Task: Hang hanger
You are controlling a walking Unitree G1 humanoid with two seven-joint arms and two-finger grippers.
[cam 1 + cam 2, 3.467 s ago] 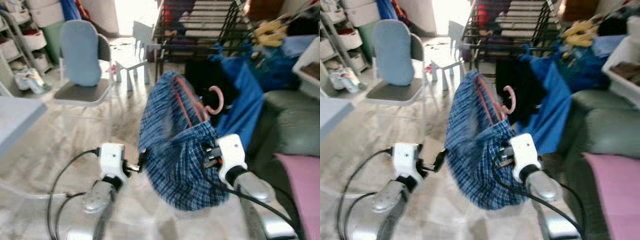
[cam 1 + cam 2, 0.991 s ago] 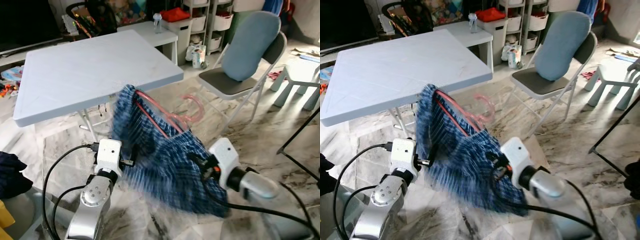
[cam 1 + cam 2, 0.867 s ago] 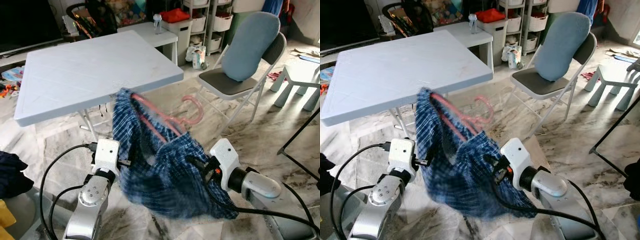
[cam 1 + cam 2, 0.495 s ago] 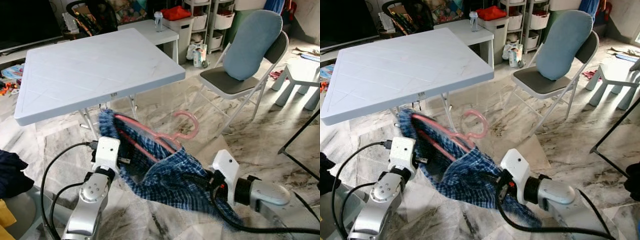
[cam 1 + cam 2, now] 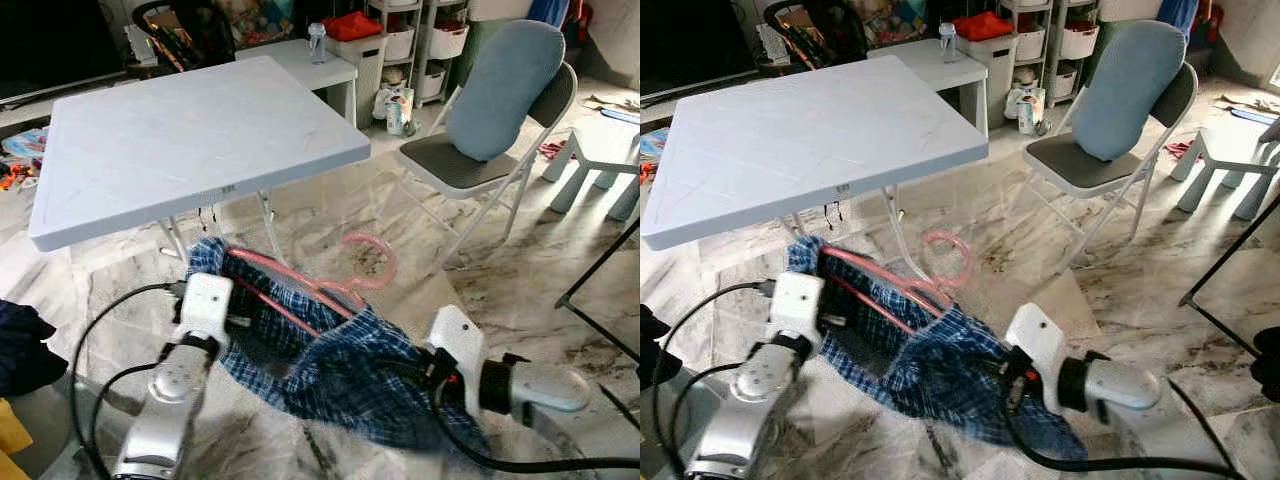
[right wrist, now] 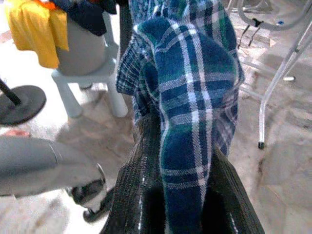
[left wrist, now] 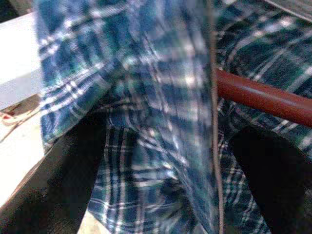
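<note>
White storage bins (image 5: pixel 447 42) sit on shelves at the back of the room, one of them holding something red (image 5: pixel 352 24). A small bottle (image 5: pixel 317 41) stands on a low white side table (image 5: pixel 325 68) nearby. A pale grey folding table (image 5: pixel 180 140) stands on a marbled floor (image 5: pixel 500 275), with a grey folding chair (image 5: pixel 478 165) carrying a light blue cushion (image 5: pixel 500 85) beside it, and a small pale child's stool (image 5: pixel 600 160) further off.

The pink hanger (image 5: pixel 320 285) is held low above the floor, in front of the table's near edge, with a blue plaid shirt (image 5: pixel 340 370) draped over it and sagging between the two arms. Its hook (image 5: pixel 370 262) curls upward and points away from the robot. The left tool (image 5: pixel 240 322) is at the shirt's left end; it is spread. The right tool (image 6: pixel 170 195) pinches a fold of the plaid cloth between its fingers (image 6: pixel 131 195).
</note>
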